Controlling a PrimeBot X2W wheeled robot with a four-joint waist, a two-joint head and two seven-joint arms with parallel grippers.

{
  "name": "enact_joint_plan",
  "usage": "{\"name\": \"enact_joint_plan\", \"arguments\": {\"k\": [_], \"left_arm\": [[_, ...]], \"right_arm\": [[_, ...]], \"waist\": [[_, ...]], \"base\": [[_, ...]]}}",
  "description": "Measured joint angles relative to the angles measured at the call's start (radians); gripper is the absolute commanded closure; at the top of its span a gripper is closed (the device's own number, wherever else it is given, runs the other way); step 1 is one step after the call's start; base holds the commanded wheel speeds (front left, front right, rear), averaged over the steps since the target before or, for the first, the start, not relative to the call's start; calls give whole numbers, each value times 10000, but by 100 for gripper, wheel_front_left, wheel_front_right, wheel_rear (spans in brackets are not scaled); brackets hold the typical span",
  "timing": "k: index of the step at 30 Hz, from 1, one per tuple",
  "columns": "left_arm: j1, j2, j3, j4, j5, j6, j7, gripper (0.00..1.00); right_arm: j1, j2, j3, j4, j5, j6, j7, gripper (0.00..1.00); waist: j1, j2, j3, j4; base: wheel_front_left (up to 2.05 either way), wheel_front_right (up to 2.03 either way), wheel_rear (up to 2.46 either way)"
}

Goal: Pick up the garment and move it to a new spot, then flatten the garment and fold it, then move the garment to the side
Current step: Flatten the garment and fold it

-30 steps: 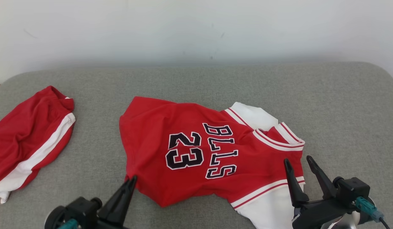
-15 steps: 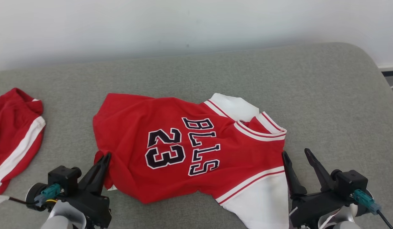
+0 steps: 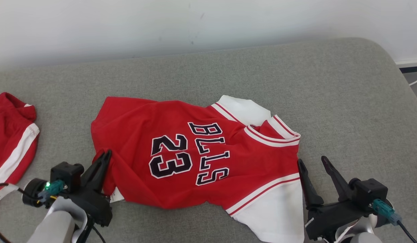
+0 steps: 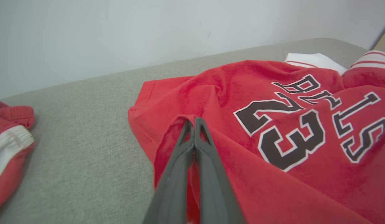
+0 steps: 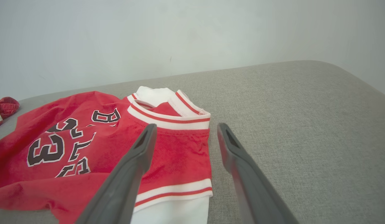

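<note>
jersey (image 3: 127,141), red with white sleeves, lies rumpled; left claw (image 3: 105,156) pinches its hem, right claw (image 3: 312,160) spread empty.

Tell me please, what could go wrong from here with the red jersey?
1. The left gripper pinches just a small fold at the hem of the jersey; a pull may slip it free or bunch the cloth instead of flattening it.
2. The right gripper is open astride the jersey's shoulder edge; closing there may catch one layer or miss.
3. The red shorts lie to the left; dragging that way could overlap them.
</note>
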Motion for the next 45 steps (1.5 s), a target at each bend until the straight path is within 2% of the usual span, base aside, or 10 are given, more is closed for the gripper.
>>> {"name": "enact_joint_plan", "arguments": {"k": [11,16,17,18,19,20,27,32,39,45], "left_arm": [[-1767,109,-556,1762,497,-472,-123,100],[-2079,105,-462,2107,481,-489,-123,100],[-2083,107,-424,2138,483,-491,-123,85],[-2079,102,-353,2138,487,-516,-123,85],[-2071,92,-249,2084,502,-491,-123,73],[-2040,79,-144,2013,525,-449,-123,0],[-932,-236,803,949,587,-12,-134,0],[177,-550,1542,-458,677,238,-134,0],[1396,-865,1693,-1498,1118,232,-134,0],[1731,-968,1712,-1478,1266,88,-134,0]], "right_arm": [[-246,-67,159,-4,0,0,67,0],[-313,-82,144,-23,-4,0,73,0],[-317,-81,136,-25,-25,0,75,0],[-316,-79,119,-23,-27,0,75,0],[-316,-79,98,-19,-27,0,73,0],[-314,-79,92,-10,-29,0,73,0],[-176,-69,81,94,-19,0,65,0],[-67,-17,102,119,-12,0,73,0],[96,-25,63,132,23,0,77,0],[97,-8,159,128,48,0,88,0]], "waist": [[-1,0,277,-193],[-1,1,432,-321],[0,0,447,-337],[0,0,450,-341],[0,0,443,-332],[0,0,425,-317],[-1,0,161,-107],[-2,0,-75,105],[-3,-2,-305,410],[-3,-2,-405,590]], "base": [[0,0,0],[0,0,0],[0,0,0],[0,0,0],[0,0,0],[0,0,0],[0,0,0],[0,0,0],[0,0,0],[0,0,0]]}}
